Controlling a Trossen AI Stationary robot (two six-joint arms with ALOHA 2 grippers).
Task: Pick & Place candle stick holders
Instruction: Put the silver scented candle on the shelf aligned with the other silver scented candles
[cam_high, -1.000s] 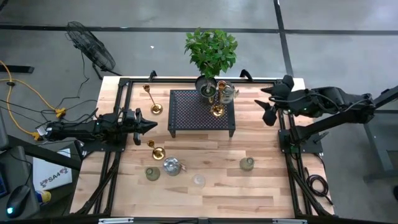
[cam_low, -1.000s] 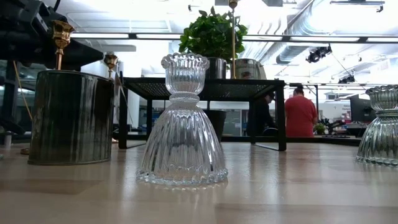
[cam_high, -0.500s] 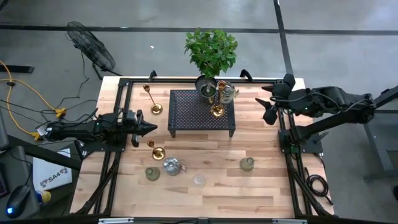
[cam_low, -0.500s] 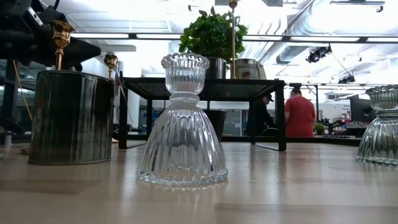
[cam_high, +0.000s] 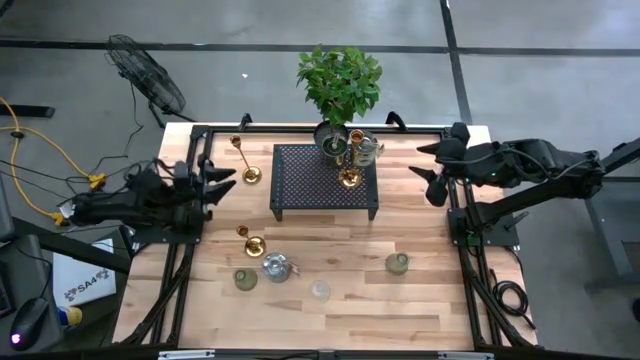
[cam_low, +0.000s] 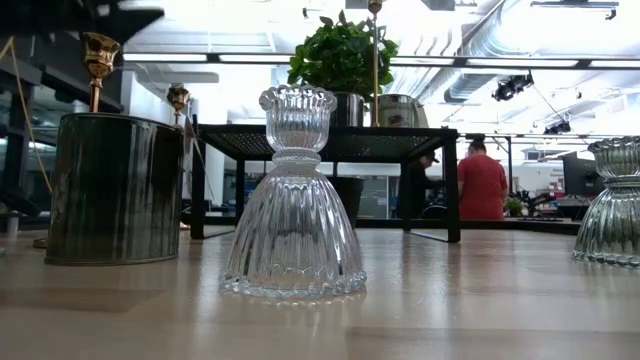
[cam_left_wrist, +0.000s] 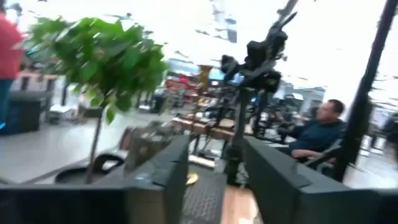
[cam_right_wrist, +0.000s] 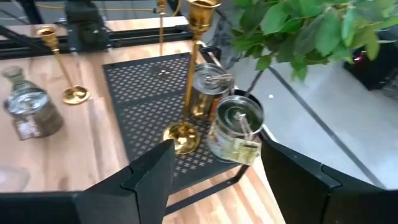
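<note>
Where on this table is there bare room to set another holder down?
Free: the table's near strip in front of the clear glass holder, the stretch between the black stand and the greenish holder, and the stand's bare left half. Crowded: the stand's corner by the potted plant, and the near-left cluster round the silver holder.

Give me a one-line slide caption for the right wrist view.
Right gripper, fingers open, faces the black perforated stand carrying a tall brass candle holder and two silver holders, beside the potted plant.

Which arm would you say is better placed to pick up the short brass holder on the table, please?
Probably left: the left gripper, open and empty, hovers just beyond the short brass holder, while the right gripper sits across the black stand.
</note>
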